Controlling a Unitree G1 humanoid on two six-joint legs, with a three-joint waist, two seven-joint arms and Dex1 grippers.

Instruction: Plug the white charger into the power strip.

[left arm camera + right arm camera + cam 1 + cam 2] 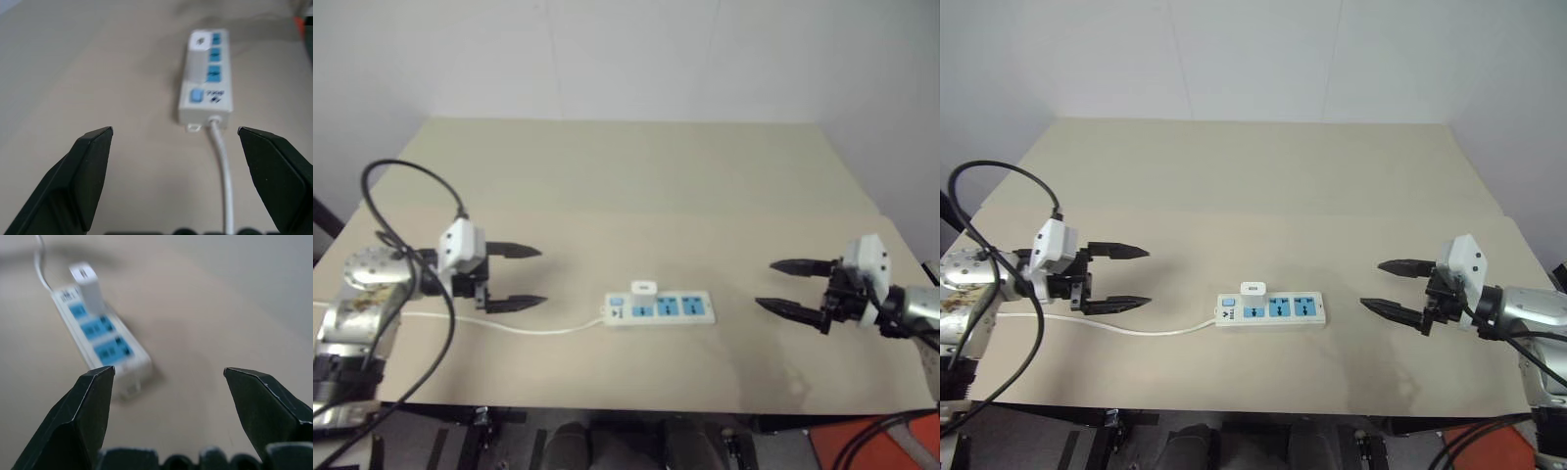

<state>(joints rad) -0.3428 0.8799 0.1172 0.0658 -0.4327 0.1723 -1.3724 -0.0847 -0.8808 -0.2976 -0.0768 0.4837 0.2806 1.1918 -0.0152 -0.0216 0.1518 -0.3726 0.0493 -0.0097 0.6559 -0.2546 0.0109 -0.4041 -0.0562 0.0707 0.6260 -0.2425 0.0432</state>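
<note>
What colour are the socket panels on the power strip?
Blue, on the white power strip; clearest in the left wrist view.

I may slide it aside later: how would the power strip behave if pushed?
The power strip lies long and flat, so it would likely slide rather than tip. Its thin cord looks limp and may trail. The upright white charger could catch a finger.

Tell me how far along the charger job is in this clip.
Done, by the look of it: the white charger stands upright in the socket panel nearest the switch end of the power strip, which lies flat on the table. In hand: nothing; the left gripper and right gripper are both open, empty and well apart from the strip on either side. Left: nothing visible, though how fully the plug is seated cannot be judged.
</note>
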